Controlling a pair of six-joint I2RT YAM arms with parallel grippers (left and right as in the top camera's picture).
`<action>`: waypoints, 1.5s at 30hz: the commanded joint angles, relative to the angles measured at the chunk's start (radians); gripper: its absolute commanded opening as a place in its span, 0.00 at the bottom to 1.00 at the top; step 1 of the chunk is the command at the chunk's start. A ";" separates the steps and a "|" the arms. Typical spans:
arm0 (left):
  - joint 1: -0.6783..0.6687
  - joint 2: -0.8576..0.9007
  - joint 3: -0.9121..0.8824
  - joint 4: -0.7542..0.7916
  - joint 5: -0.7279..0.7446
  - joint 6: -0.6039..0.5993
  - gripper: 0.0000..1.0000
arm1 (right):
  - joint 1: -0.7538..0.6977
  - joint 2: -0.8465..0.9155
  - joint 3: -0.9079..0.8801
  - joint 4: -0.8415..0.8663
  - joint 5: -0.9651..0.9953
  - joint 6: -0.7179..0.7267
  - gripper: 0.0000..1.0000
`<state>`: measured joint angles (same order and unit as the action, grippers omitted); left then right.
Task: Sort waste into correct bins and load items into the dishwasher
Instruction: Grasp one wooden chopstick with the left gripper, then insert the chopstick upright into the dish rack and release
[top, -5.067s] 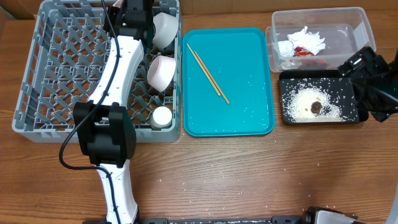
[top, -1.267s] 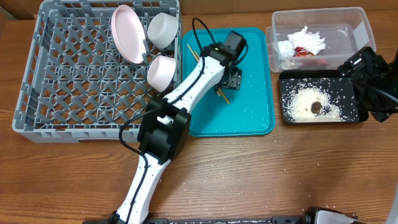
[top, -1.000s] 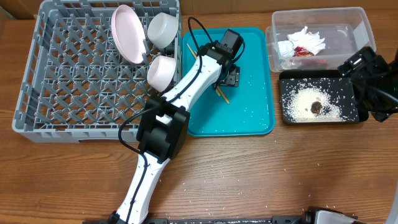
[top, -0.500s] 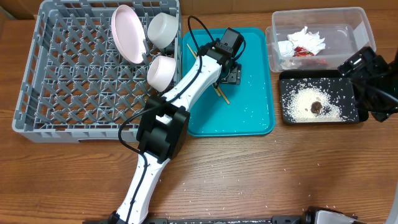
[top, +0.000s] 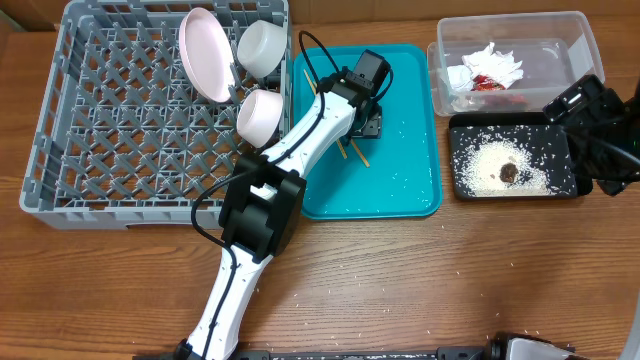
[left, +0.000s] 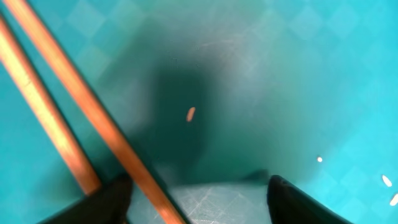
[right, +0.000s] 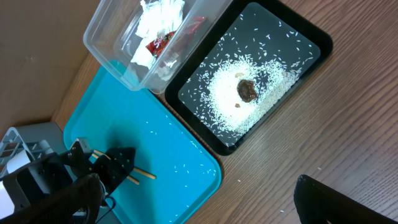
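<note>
Two wooden chopsticks (top: 357, 153) lie on the teal tray (top: 400, 175). My left gripper (top: 365, 124) is down on them. In the left wrist view one chopstick (left: 93, 115) runs between the fingers close to the left fingertip (left: 106, 202). The other chopstick (left: 43, 118) ends just outside it. The jaws stand apart, with bare tray between the stick and the right fingertip (left: 298, 202). My right gripper (right: 205, 205) hangs open and holds nothing, high above the wood near the black tray (right: 317, 37). The grey dish rack (top: 100, 130) holds a pink plate (top: 203, 55) and two bowls (top: 265, 45) (top: 260, 115).
The clear tub (top: 575, 35) at the back right holds a white napkin (top: 492, 62) and a red wrapper (top: 490, 85). The black tray (top: 460, 185) holds rice (top: 490, 165) and a brown lump (top: 509, 173). Loose grains dot the teal tray and the table front.
The left gripper's jaws have opened over the chopsticks, and the sticks' near ends have shifted slightly. The right arm has not moved.
</note>
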<state>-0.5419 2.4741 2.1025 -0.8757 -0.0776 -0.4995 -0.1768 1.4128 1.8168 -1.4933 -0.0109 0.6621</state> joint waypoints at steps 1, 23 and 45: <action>-0.002 0.025 -0.035 -0.017 0.027 -0.020 0.44 | -0.004 -0.007 0.013 0.002 0.009 0.005 1.00; 0.088 -0.182 0.444 -0.455 0.014 0.298 0.04 | -0.004 -0.007 0.013 0.002 0.009 0.005 1.00; 0.493 -0.303 0.219 -0.704 0.005 0.470 0.04 | -0.004 -0.007 0.013 0.002 0.009 0.005 1.00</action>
<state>-0.0326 2.1555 2.3863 -1.6001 -0.0643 -0.0669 -0.1768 1.4128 1.8168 -1.4937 -0.0109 0.6617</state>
